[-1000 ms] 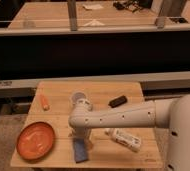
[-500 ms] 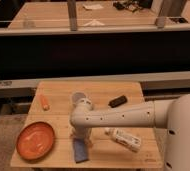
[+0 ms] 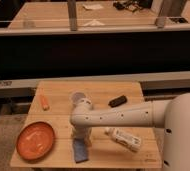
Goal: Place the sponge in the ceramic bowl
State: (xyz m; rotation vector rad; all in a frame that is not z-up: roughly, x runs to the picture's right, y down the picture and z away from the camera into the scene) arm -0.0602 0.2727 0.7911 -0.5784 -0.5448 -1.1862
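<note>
The blue sponge [image 3: 80,150] lies flat near the front edge of the wooden table [image 3: 100,90]. My gripper [image 3: 81,138] points straight down right over the sponge's far end, at or just above it. The white arm reaches in from the right and bends down at its elbow. The ceramic bowl [image 3: 35,140], a wide shallow orange dish, sits at the table's front left, about a hand's width left of the sponge, with nothing in it.
A white bottle [image 3: 124,139] lies on its side just right of the gripper. A small black block [image 3: 117,101] rests further back on the right. A white cup [image 3: 78,96] stands behind the arm's elbow, and a small orange object [image 3: 44,103] lies at the back left.
The arm has stayed almost in place over the sponge. The sponge, the bowl and the other things have not moved.
</note>
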